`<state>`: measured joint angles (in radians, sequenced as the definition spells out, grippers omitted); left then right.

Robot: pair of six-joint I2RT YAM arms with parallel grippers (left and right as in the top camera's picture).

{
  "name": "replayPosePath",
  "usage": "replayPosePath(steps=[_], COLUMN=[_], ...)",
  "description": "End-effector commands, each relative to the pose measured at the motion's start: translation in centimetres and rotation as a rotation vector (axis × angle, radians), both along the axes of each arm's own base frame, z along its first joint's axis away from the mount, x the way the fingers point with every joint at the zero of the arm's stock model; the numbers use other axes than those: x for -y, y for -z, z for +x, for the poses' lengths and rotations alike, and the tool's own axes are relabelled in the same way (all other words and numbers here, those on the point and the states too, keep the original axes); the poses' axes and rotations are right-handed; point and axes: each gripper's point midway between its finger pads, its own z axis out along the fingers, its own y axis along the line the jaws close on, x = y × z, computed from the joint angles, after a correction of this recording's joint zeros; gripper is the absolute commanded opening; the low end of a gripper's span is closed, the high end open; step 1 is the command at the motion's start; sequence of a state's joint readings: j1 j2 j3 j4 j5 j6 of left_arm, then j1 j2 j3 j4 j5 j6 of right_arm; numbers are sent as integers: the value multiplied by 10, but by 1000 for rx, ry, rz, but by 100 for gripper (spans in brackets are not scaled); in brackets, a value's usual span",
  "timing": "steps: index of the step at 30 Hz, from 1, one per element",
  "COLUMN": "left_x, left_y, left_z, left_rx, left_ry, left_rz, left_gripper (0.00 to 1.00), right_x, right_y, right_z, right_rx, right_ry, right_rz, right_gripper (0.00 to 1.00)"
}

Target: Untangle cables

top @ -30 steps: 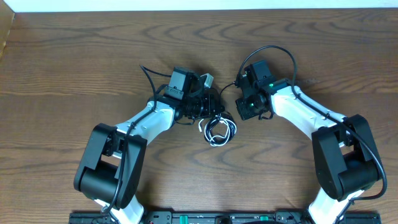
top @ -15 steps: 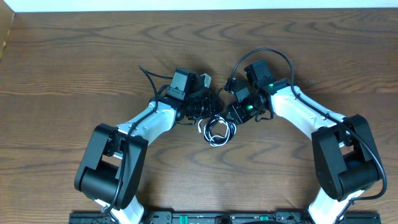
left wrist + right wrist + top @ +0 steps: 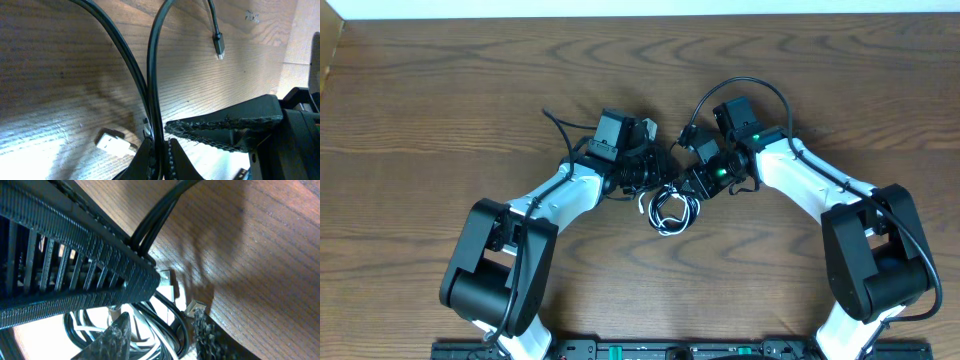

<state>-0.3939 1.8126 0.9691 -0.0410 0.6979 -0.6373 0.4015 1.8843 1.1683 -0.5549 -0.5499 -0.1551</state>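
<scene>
cables (image 3: 670, 210) are not yet separated: black cable (image 3: 150, 75) is clamped by left gripper (image 3: 160, 152), right gripper (image 3: 162, 332) jaws are set apart.

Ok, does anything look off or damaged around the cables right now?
Nothing damaged or spilled. The cables sit in a tight black-and-white coil, and the left gripper has its jaws shut on two strands of black cable at once. A white plug lies loose on the table.
</scene>
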Motion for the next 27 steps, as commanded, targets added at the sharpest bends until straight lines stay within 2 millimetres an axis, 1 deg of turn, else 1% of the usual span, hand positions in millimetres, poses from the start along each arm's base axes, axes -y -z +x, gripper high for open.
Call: replayPosePath(steps=[1,4,10,16,19,23,27], left_x=[3,4,4,5,5,5,4], left_y=[3,2,1,1,1,1,1], left_z=[-7,-8,-5,-5,-5,-5,-5], left_rx=[-73,-105,-89,-88,-89,-88,-86], left_ry=[-20,-39,-40,-40,-39,-39,-37], left_rz=[-34,-49,-52,-52,-53,-52,-51], left_gripper=[8,8,8,8,8,8,8], right_x=[-3,-3,-4,-15,-16,-15,-3], right_y=[-3,-3,-2,-1,2,3,9], right_z=[-1,-1,-4,-13,-15,-13,-1], right_rx=[17,17,9,27,39,48,61], right_ry=[-24,-23,-27,-86,-94,-86,0], right_rz=[11,9,6,-6,-32,-49,-127], right_gripper=[35,34,35,37,37,36,34])
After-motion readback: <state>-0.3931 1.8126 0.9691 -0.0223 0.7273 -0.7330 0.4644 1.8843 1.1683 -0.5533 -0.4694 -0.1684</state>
